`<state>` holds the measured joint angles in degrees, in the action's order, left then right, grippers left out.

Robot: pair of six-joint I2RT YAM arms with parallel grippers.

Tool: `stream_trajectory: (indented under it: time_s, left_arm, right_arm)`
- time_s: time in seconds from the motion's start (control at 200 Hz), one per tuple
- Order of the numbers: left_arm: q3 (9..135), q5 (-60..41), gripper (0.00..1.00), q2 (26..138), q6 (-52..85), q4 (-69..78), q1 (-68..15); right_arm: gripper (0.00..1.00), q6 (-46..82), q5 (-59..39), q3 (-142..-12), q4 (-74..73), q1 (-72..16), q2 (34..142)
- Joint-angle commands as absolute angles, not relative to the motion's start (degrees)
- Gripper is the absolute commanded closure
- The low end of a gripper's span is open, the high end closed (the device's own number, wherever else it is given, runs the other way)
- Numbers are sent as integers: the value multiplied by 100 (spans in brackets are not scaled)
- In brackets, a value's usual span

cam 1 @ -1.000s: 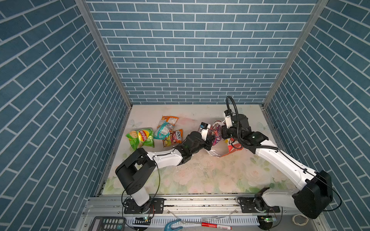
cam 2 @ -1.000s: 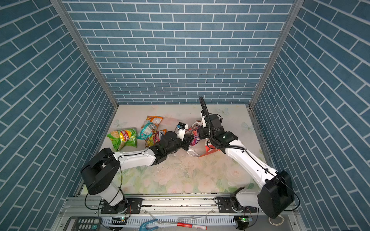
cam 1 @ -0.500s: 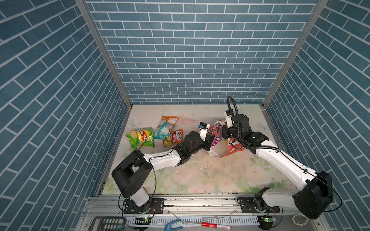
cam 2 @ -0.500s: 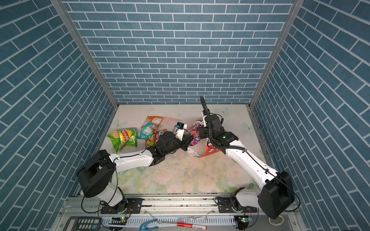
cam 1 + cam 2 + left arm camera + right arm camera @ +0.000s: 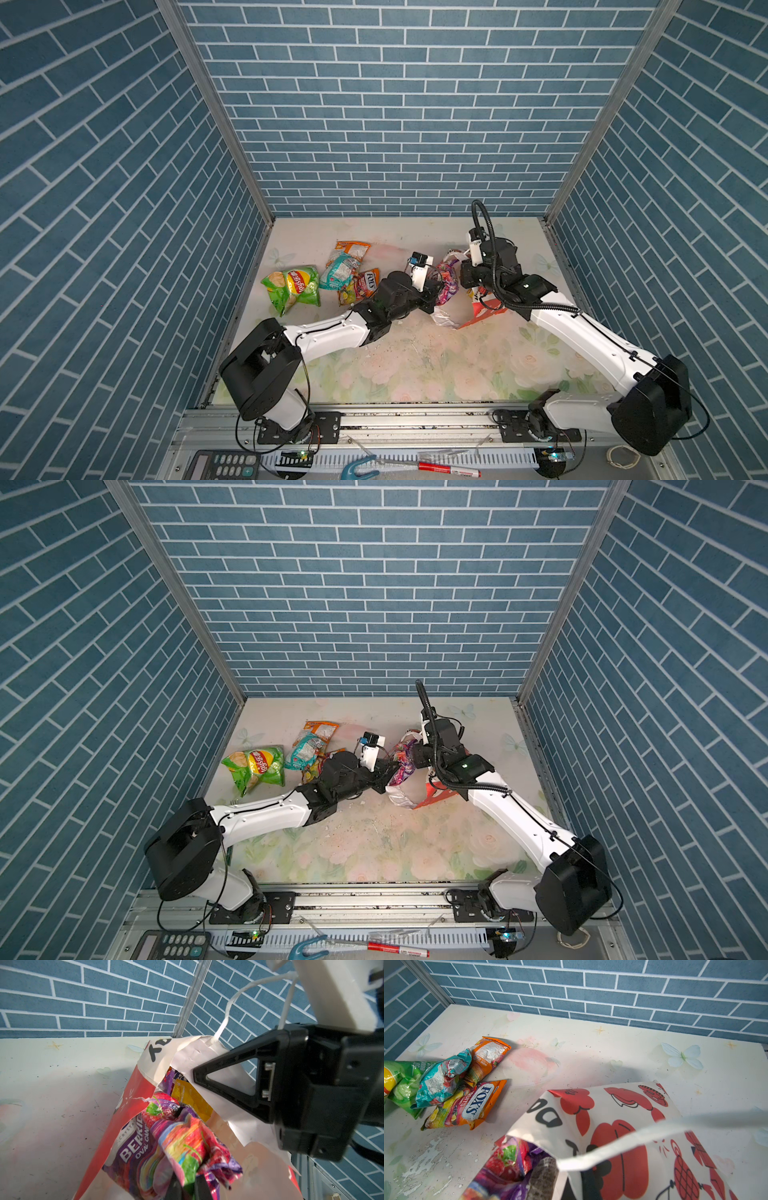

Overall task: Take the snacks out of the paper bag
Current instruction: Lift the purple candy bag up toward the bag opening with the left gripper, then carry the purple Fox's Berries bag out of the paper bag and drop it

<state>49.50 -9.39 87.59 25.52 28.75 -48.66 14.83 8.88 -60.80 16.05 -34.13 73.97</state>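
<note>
The left gripper (image 5: 188, 1186) is clenched on a crinkly purple berry-candy packet (image 5: 143, 1153) at the mouth of the tilted white-and-red paper gift bag (image 5: 623, 1126) — the right gripper (image 5: 199, 1077) is pinched onto its rim. Farther off, out on the floral table (image 5: 415, 365) — green chip bag (image 5: 292, 286), teal packet (image 5: 338, 272), orange candy bag (image 5: 363, 284), orange-white packet (image 5: 351, 249).

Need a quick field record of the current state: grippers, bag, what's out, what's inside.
left gripper: shut on purple FOX'S packet, at the bag's mouth
right gripper: shut on paper bag rim, holding it open
purple FOX'S packet: partly out of the bag
already out: green Lay's bag, teal-white packet, orange-white packet, orange FOX'S packet, clustered left of the bag in both top views
inside bag: yellow packet; any others cannot be told
</note>
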Motion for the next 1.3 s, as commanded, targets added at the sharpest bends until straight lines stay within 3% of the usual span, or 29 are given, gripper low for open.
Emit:
stream_trajectory:
  time_s: [0.0,1.295]
  left_arm:
    - [5045,-1104,100,8414,2576,2965,-4843]
    - [4683,-713,100,7102,2481,2421,-4843]
  right_arm:
    - [100,1748,1081,-5949,1662,-3411,7292]
    - [100,2030,1055,-5932,1595,-3415,7238]
